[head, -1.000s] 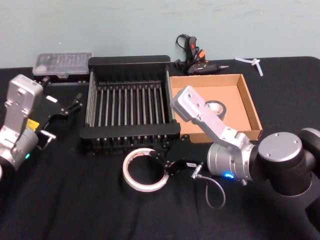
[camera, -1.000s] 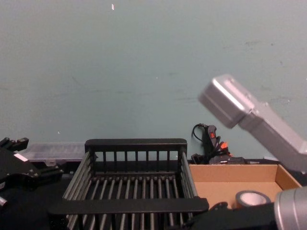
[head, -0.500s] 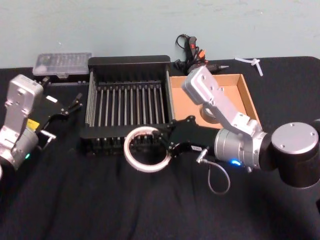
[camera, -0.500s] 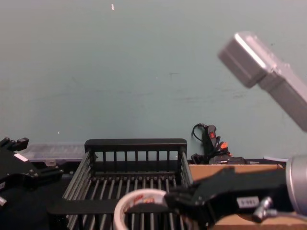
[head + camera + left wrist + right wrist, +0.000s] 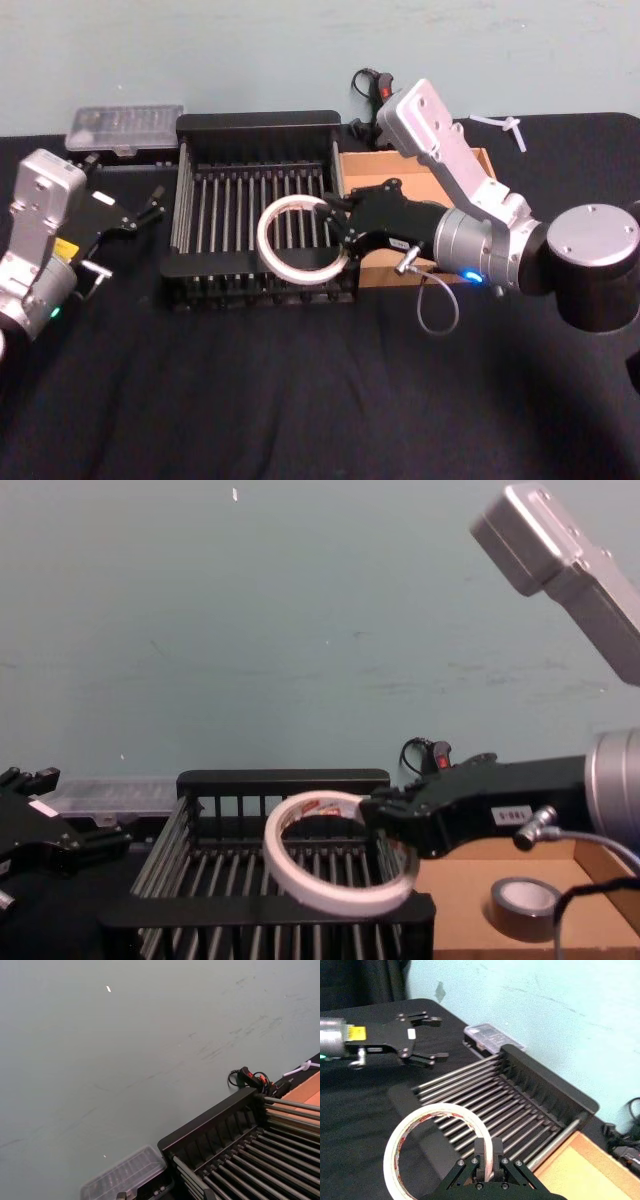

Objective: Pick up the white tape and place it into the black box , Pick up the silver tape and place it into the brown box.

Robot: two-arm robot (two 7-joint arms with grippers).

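My right gripper [image 5: 341,236] is shut on the rim of the white tape [image 5: 290,274], a large thin ring. It holds the ring tilted in the air above the front right part of the black box [image 5: 258,122]. The right wrist view shows the white tape [image 5: 440,1108] pinched between the fingers, with the slatted floor below. The silver tape [image 5: 524,902] lies in the brown box [image 5: 470,842], to the right of the black box. My left gripper [image 5: 153,205] hangs open, left of the black box, holding nothing.
A clear plastic case [image 5: 125,127] lies behind the black box at the left. A black-and-orange glue gun [image 5: 385,105] and a white plastic piece [image 5: 505,125] lie behind the brown box [image 5: 503,210]. Black cloth covers the table.
My right gripper has lifted the white tape off the table in front of the black box and carried it up and back over the box. The left arm has not moved.
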